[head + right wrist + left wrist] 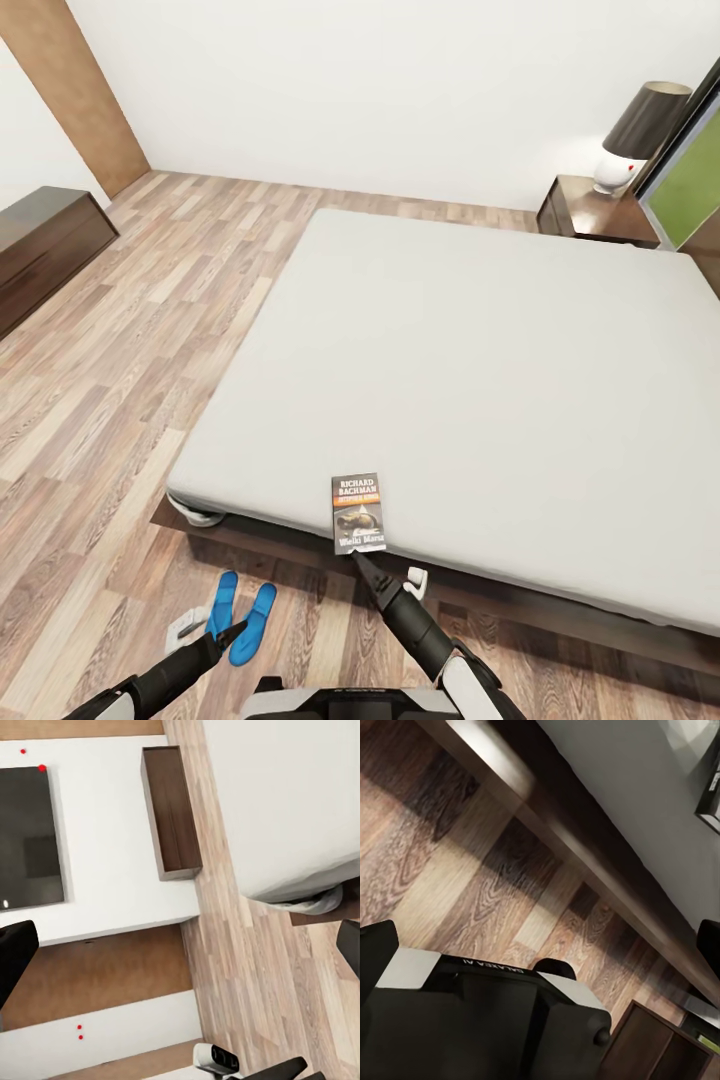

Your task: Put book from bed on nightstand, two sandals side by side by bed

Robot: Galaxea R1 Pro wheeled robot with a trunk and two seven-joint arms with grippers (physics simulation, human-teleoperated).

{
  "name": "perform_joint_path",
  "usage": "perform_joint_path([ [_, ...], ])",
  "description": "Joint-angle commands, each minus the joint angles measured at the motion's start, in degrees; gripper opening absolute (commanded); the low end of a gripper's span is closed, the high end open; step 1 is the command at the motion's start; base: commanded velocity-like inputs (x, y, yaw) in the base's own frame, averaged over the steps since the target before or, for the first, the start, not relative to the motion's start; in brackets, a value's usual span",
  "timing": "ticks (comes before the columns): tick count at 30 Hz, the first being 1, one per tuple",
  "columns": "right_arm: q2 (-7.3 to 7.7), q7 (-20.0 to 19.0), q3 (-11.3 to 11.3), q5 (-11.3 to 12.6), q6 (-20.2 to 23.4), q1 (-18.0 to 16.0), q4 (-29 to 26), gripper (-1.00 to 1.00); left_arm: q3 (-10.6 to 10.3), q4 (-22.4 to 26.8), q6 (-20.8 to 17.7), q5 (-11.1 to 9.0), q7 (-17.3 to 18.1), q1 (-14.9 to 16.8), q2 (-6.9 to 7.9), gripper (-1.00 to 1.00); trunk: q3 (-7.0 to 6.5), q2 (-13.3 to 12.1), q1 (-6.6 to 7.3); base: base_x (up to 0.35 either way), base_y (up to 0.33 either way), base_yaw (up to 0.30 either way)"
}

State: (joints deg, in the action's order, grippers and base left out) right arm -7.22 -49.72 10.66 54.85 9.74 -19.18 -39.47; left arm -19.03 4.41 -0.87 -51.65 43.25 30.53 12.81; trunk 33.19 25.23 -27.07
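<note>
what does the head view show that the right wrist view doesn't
The head view has the book at the mattress's near edge, two blue sandals on the floor, a nightstand with a lamp, and the right tool just below the book. The right wrist view has a white wall with a dark panel. Both share the bed, the wood floor and the dresser.

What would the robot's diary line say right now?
book: on bed edge | sandals: floor, side by side | right gripper: near book

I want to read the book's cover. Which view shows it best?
The head view: the book lies face up at the bed's near edge, lettering legible. The left wrist view catches a dark sliver at its edge, possibly the book.
</note>
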Motion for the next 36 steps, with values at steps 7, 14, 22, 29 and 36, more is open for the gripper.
perform_joint_path([
  [7,0.01,0.0,0.1,0.6,0.5,0.0,0.0,1.00,-0.5,0.0,-0.1,-0.6,0.2,0.0,0.02,1.00,1.32,2.9,-1.57,0.000,0.000,0.000],
  [14,0.01,0.0,0.0,0.6,0.4,0.0,0.1,1.00,-0.5,0.0,-0.1,-0.6,0.2,0.1,0.02,1.00,2.58,5.7,-3.10,0.000,0.000,0.000],
  [22,0.01,0.0,0.0,0.6,0.3,0.0,0.1,1.00,-0.5,0.0,-0.1,-0.6,0.2,0.0,0.02,1.00,4.02,8.9,-4.86,0.000,0.000,0.000],
  [29,0.01,0.0,0.0,0.6,0.3,0.0,0.1,1.00,-0.5,0.0,-0.2,-0.6,0.2,0.0,0.02,1.00,5.27,11.7,-6.40,0.000,0.000,0.000],
  [36,0.01,0.0,0.0,0.6,0.3,0.0,0.1,1.00,-0.5,0.0,-0.2,-0.6,0.2,0.0,0.02,1.00,6.53,14.5,-7.94,0.000,0.000,0.000],
])
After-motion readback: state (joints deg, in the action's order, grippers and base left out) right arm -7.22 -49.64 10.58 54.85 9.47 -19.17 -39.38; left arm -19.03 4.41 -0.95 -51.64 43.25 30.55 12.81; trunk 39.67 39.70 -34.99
